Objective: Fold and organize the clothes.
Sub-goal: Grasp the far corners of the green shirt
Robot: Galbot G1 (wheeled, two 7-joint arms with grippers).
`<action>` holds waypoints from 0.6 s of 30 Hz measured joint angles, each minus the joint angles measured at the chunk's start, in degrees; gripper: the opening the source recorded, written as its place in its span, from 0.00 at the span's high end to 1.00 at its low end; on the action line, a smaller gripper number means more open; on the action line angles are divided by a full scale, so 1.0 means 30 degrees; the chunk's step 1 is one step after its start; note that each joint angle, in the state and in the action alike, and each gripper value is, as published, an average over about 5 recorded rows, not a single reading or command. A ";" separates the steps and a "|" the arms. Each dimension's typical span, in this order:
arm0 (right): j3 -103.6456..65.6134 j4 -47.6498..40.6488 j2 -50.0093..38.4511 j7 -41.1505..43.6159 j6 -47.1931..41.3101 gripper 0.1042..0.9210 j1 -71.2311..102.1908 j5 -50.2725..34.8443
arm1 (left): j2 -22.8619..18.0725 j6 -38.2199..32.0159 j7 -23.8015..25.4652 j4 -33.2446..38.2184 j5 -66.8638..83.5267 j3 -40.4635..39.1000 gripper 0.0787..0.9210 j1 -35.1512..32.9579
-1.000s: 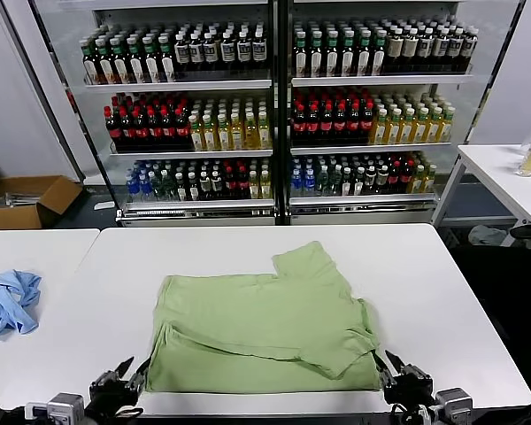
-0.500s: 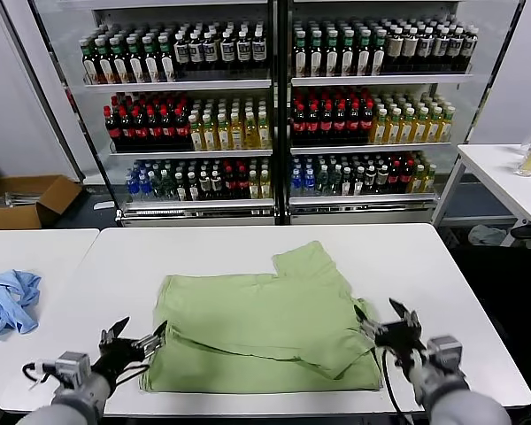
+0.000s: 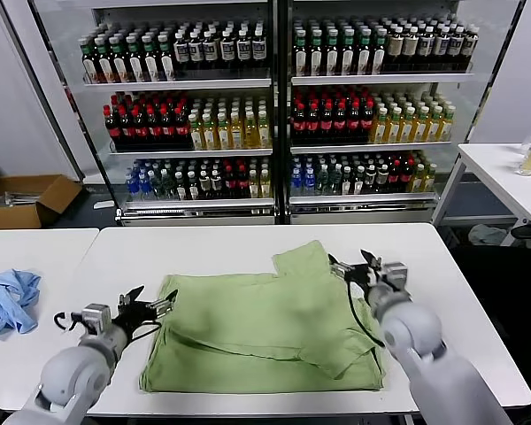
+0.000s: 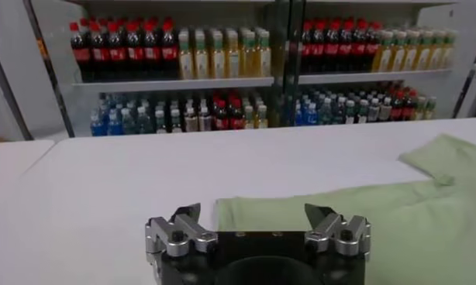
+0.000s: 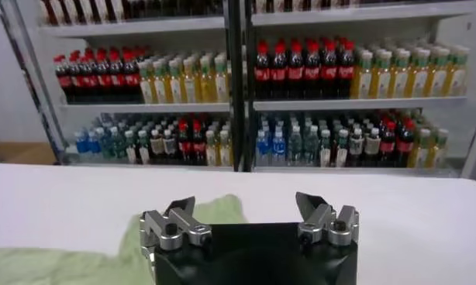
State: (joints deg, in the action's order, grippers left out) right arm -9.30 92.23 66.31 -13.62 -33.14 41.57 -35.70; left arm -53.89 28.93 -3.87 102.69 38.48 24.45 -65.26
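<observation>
While spread half-folded mid-worktop (image 3: 442,266): shirt (image 3: 257,332). Left gripper (image 3: 146,309) at its left edge, right gripper (image 3: 354,266) by its far sleeve; both wide open, empty. Risk: single-layer pinch, dragging fold askew.

clothes (image 3: 265,332) | light green shirt | partly folded, lying flat | on white table, near front edge

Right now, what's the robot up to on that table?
It is partway through folding a light green polo shirt lying on the white table. Neither arm holds it: the left end effector hovers open at the shirt's left edge, and the right end effector is open by the sleeve. A blue garment sits on the neighbouring table.
</observation>
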 measured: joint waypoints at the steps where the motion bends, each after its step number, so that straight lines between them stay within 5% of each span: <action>1: 0.0159 -0.0639 0.0253 0.0050 0.0004 0.12 -0.0444 0.0087 | -0.0020 -0.0001 0.0133 -0.0451 -0.0002 -0.0179 0.12 0.0400; 18: 0.1024 -0.8667 0.3834 0.0705 0.0951 0.12 -0.4126 0.2539 | -0.0203 -0.0222 0.2268 -0.5552 -0.0560 -0.1874 0.12 0.4239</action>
State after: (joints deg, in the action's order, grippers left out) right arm -6.23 66.23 77.81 -11.51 -30.29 29.19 -28.08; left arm -54.50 28.26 2.93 86.03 36.80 18.83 -52.54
